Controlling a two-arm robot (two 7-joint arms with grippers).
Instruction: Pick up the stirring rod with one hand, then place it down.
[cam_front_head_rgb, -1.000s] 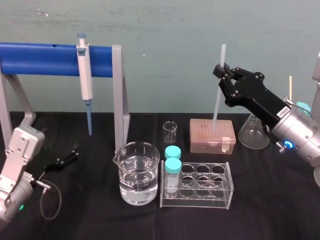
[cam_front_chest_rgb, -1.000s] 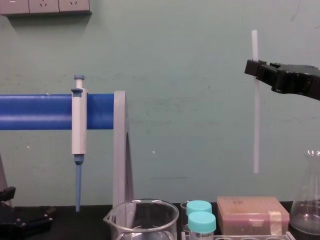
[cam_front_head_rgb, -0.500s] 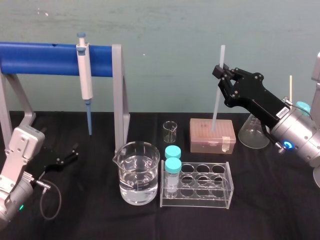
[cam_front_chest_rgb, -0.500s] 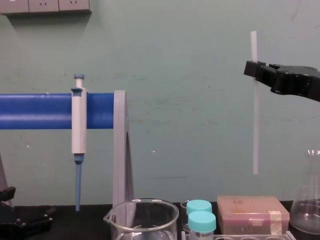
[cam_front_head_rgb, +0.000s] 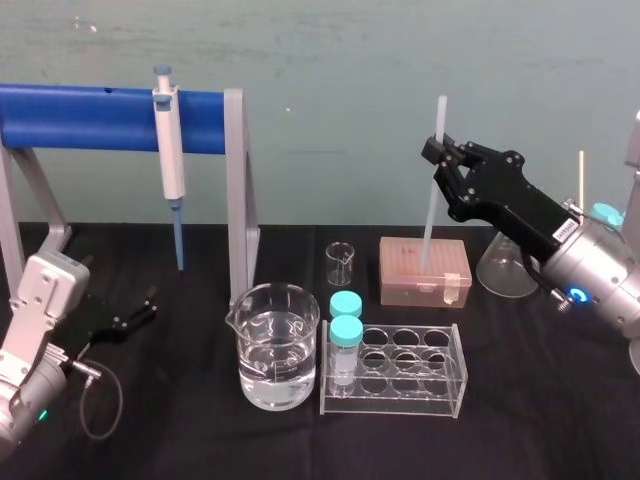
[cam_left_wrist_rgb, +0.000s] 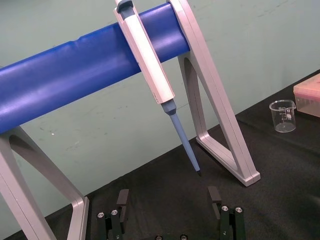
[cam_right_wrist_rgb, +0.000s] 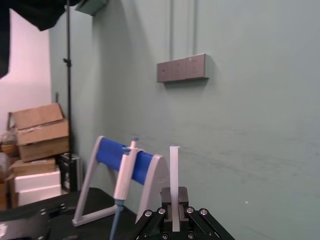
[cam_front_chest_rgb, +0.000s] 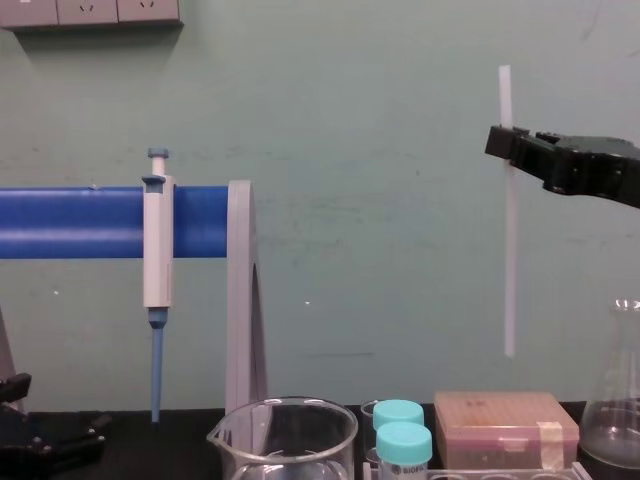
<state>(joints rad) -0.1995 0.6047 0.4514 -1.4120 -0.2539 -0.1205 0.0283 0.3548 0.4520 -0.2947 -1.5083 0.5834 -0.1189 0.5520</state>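
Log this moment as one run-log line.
right gripper: shut on stirring rod, upright, lifted above pink box | left gripper: open, parked over black cloth | step: placing pending

White stirring rod (cam_front_head_rgb: 430, 215); black right tool (cam_front_head_rgb: 434, 152); blue rack bar (cam_front_head_rgb: 90, 118).

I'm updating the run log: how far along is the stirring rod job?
Pickup looks done: the right gripper holds the stirring rod upright, clear above the pink box. Setting it down remains. The left gripper sits open by the blue stand.
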